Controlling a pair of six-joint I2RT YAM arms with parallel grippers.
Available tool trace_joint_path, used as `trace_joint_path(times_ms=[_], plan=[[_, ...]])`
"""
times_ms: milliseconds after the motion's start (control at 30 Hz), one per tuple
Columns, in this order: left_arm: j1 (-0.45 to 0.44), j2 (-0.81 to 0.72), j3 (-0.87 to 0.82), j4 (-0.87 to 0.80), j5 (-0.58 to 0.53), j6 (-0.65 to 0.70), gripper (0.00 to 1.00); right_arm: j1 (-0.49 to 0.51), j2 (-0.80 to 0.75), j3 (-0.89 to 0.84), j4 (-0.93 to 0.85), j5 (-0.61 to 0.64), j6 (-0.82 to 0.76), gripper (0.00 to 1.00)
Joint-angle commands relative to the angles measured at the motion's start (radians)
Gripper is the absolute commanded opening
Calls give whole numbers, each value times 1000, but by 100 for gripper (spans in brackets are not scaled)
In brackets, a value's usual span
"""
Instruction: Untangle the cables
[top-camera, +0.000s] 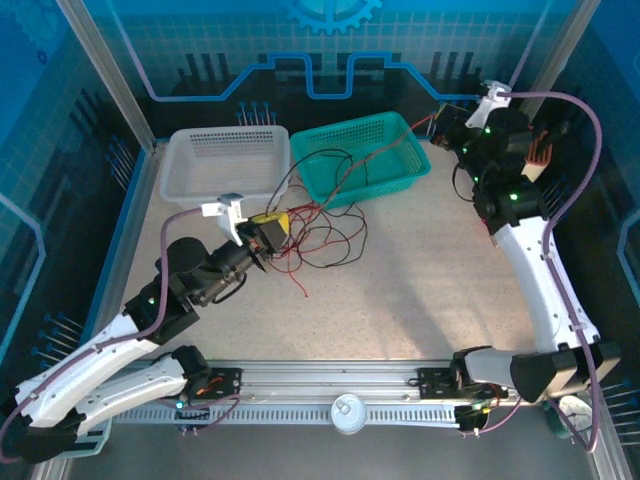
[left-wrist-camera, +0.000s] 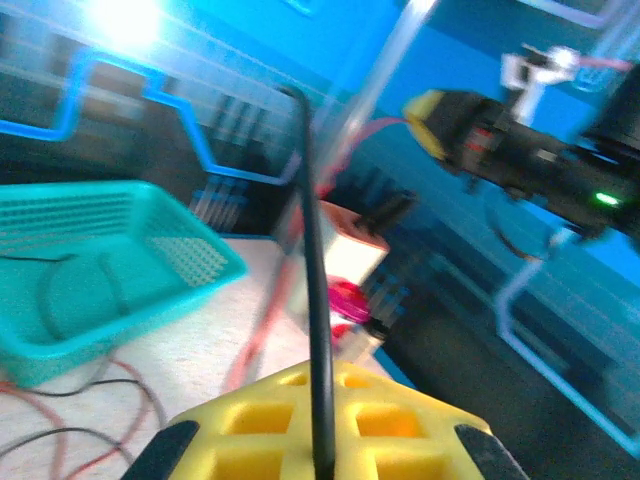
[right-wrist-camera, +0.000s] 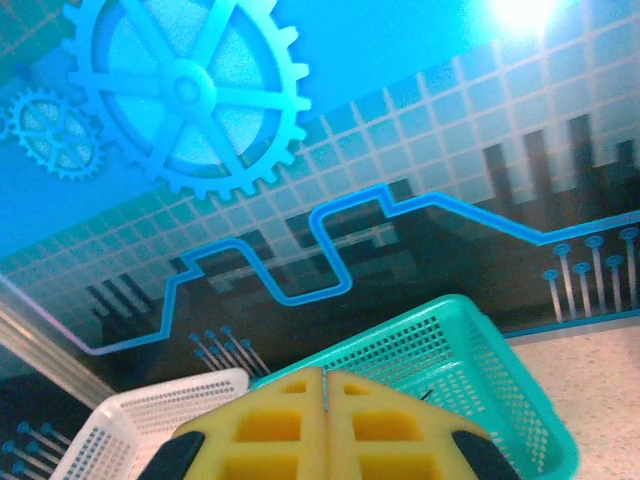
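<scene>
The left pincer (top-camera: 271, 224) is pinching a black cable (left-wrist-camera: 316, 300) beside the cables (top-camera: 325, 238) knotted mid-way across the tabletop (top-camera: 430, 300), nearer it than the right pincer (top-camera: 443, 117) — which is clamping a red cable (left-wrist-camera: 380, 127) stretching towards the far right corner

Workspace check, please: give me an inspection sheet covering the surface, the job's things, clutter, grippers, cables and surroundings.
Surface: speckled beige table, no spills seen.
Job's things: red and black cables tangled mid-table, with loops reaching into the teal basket.
Clutter: white basket beside the teal one; a white box and a pink object at the back right.
Grippers: left gripper shut on a black cable; right gripper shut, raised at the back right, holding a taut red cable.
Cables: pale purple cords run along both arms.
Surroundings: blue printed panels and metal frame posts.
</scene>
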Motion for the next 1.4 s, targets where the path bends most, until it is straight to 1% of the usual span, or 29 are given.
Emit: trace_joint_path(times_ms=[0, 33, 133, 233, 367, 533, 633, 733, 900, 1067, 1100, 1167, 1233, 1367], plan=[[26, 5, 60, -107, -228, 11, 0, -44, -49, -31, -15, 41, 6, 0], [37, 16, 77, -140, -262, 4, 0, -49, -60, -36, -19, 45, 5, 0], [81, 52, 110, -194, -310, -26, 0, -54, -93, -47, -33, 45, 3, 0], [138, 90, 129, -223, -329, -66, 0, -53, -145, -75, -31, 3, 25, 0], [237, 155, 160, -247, -297, -100, 0, -51, -230, -118, -56, -65, 59, 0], [374, 249, 190, -268, -198, -112, 0, -49, -373, -144, -120, -55, 36, 0], [413, 280, 191, -257, -169, -110, 0, -51, -425, -91, -168, -32, -8, 0], [444, 301, 187, -255, -160, -110, 0, -55, -451, -22, -206, 23, -49, 0], [503, 329, 171, -266, -142, -97, 0, -57, -462, 73, -215, 65, -84, 0], [568, 319, 149, -269, -120, -80, 0, -56, -458, 115, -220, 114, -98, 0], [581, 313, 149, -274, -107, -81, 0, -56, -460, 116, -210, 109, -101, 0], [587, 301, 150, -263, -81, -75, 0, -57, -446, 130, -210, 45, -86, 0], [587, 296, 156, -260, -83, -72, 0, -56, -425, 140, -218, -1, -65, 0], [609, 319, 191, -291, -95, -60, 0, -57, -439, 115, -202, 46, -66, 0]])
